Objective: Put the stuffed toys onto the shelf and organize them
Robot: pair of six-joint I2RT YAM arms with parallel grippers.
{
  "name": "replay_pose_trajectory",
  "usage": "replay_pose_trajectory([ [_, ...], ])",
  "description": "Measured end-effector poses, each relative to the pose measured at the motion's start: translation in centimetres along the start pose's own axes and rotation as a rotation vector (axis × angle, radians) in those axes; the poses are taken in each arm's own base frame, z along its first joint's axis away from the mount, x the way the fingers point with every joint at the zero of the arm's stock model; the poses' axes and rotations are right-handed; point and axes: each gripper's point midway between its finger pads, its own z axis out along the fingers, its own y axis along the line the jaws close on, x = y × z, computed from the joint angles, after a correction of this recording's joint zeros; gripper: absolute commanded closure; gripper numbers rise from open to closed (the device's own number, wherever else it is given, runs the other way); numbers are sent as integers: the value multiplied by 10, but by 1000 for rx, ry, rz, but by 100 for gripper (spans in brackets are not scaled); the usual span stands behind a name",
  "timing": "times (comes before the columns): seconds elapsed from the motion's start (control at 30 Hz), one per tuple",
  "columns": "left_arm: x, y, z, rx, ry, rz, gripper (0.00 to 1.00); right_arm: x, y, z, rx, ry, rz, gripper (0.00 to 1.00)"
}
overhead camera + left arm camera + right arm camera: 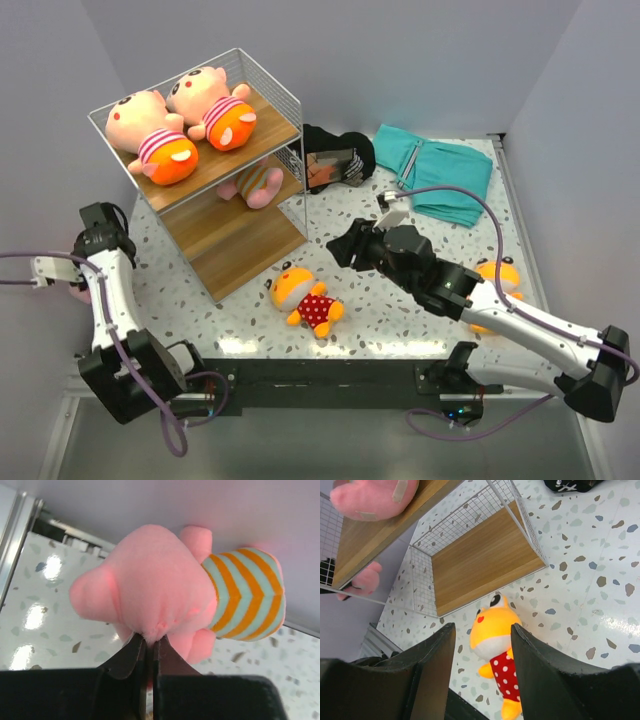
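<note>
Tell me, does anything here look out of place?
Yes. An orange toy in red dots lies on the table before the shelf; a second orange toy lies partly under the right arm. Both are unshelved.

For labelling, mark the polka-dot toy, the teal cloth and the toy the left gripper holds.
polka-dot toy (318, 310): top view, red dotted body.
teal cloth (445, 165): top view, its middle.
striped pink toy (150, 585): left wrist view, pink plush part.

That chevron doll (150, 590) is pink, its body zigzagged orange and pale mint. Yellow-orange doll (300, 290): red outfit, white dots. The striped doll (140, 120) and its twin (205, 95) are pink, pink-and-white stripes, orange shorts. Shelf (240, 240) white wire, light brown boards. Table (400, 310) speckled white. Cloth (440, 170) teal.
</note>
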Motion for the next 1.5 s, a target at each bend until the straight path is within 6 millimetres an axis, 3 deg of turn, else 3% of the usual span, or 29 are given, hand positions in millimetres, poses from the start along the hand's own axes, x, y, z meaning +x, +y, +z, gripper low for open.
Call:
replay_pose_trajectory([
  [0.13, -41, -32, -39, 146, -40, -57, 100, -7, 1, -7, -9, -20, -1, 48],
  [0.37, -101, -69, -107, 411, -91, -140, 100, -18, 2, -14, -13, -53, -25, 48],
  [0.53, -141, -100, -172, 696, -120, -206, 100, -31, 4, -22, -17, -85, -55, 48],
  [0.83, -208, -130, -299, 1167, -197, -244, 100, -64, 19, -44, -53, -153, -111, 47],
  [1.07, -219, -142, -384, 1530, -202, -170, 100, -101, 49, -65, -139, -214, -175, 47],
  [1.37, -198, -135, -463, 1962, -139, -13, 100, -166, 99, -110, -287, -341, -311, 47],
  [1.5, -186, -123, -498, 2193, -79, 47, 100, -179, 123, -130, -400, -379, -368, 45],
])
